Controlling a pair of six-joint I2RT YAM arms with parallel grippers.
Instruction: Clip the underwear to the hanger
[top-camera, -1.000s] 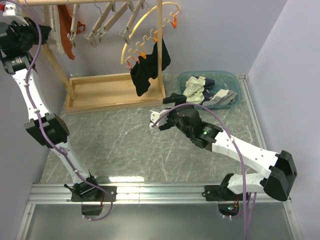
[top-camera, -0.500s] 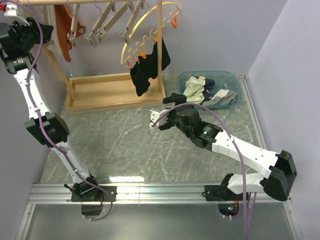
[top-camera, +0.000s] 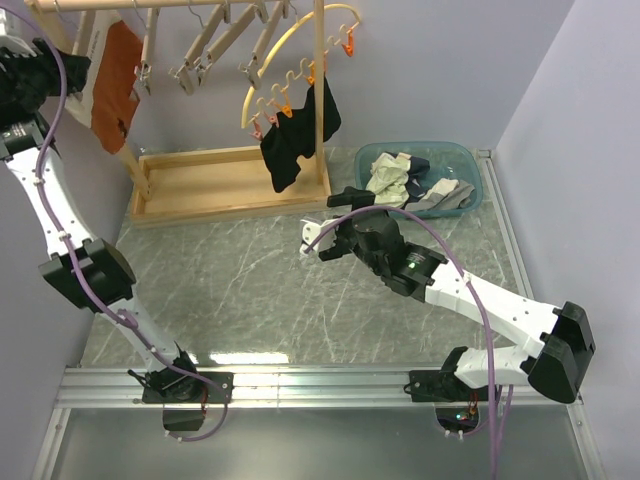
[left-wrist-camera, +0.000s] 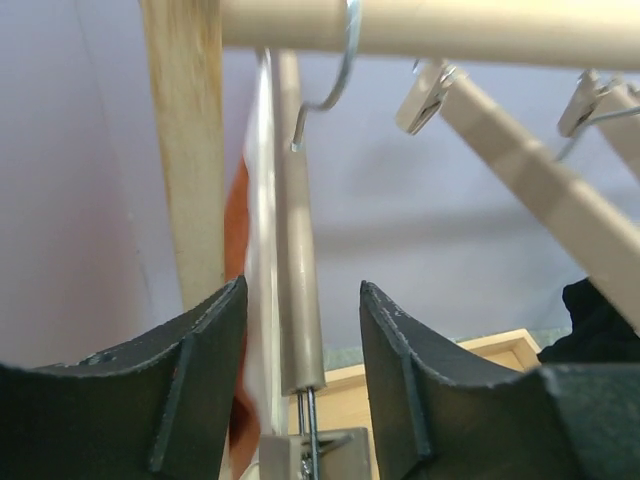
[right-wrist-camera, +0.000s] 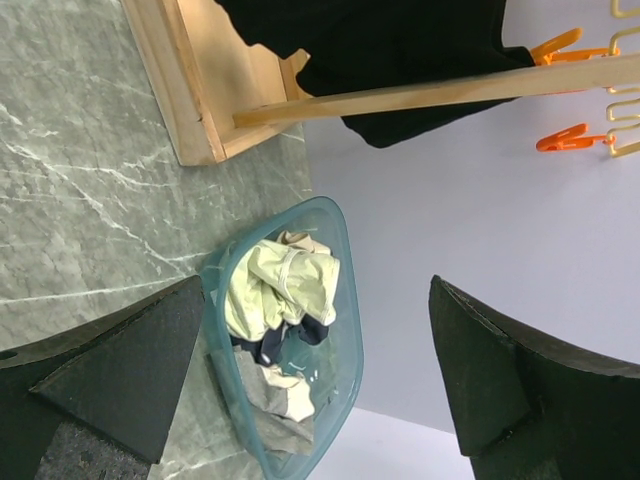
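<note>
The rust-orange underwear (top-camera: 117, 82) with its off-white waistband hangs under the wooden rail (top-camera: 180, 4) at the top left. In the left wrist view the underwear (left-wrist-camera: 236, 225) lies flat against a wooden hanger (left-wrist-camera: 298, 250) whose wire hook is over the rail (left-wrist-camera: 450, 26). A metal clip (left-wrist-camera: 318, 455) shows at the hanger's near end. My left gripper (top-camera: 62, 70) is open, its jaws either side of the hanger's near end (left-wrist-camera: 300, 292) without touching it. My right gripper (top-camera: 318, 238) is open and empty above the table's middle (right-wrist-camera: 318, 290).
Several more wooden hangers (top-camera: 215, 45) hang on the rail. A yellow hoop (top-camera: 290, 55) with orange pegs holds a black garment (top-camera: 296, 135). The wooden rack base (top-camera: 225, 185) stands at the back. A teal basin (top-camera: 470, 165) holds cream and grey clothes.
My left gripper has drawn back to the left, away from the rack. The underwear has swung round and now shows its broad orange face. The right arm has not moved.
</note>
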